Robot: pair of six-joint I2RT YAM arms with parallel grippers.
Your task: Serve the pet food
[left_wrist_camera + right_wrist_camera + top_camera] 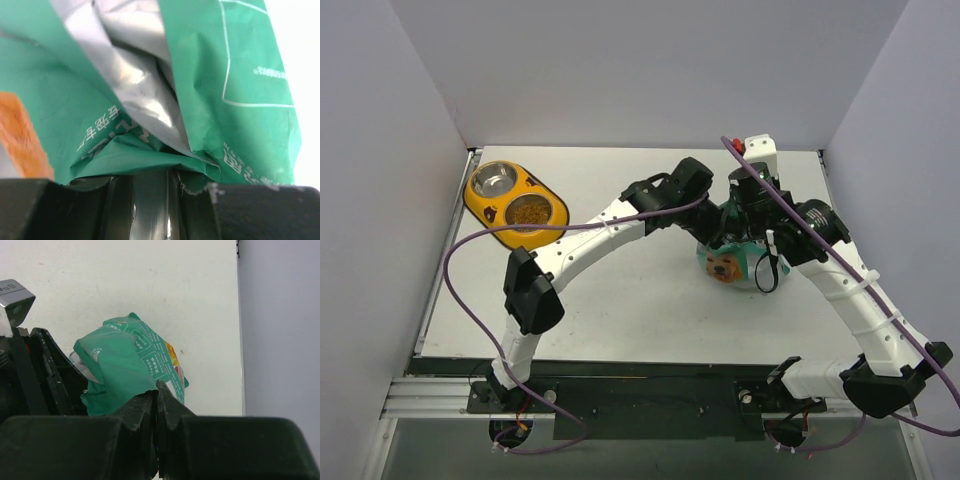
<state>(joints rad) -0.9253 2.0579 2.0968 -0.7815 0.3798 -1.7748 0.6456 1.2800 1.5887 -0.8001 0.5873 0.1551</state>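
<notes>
pouch [725, 266] top pinched by left hand [155, 177] and right hand [156, 390].

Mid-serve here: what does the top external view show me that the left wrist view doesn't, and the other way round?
Only top external: the yellow plastic double-bowl feeder, brown kibble pellets in one of its bowls, the other steel bowl empty, and the golden dog face on the teal foil pouch. Only left wrist: the pouch's crumpled silver inner lining, close up. Both: that pouch's teal printed outside.

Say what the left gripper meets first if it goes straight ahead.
The pouch: its crumpled open mouth, silver lining showing, fills the view just ahead of the left gripper; probably very close.
</notes>
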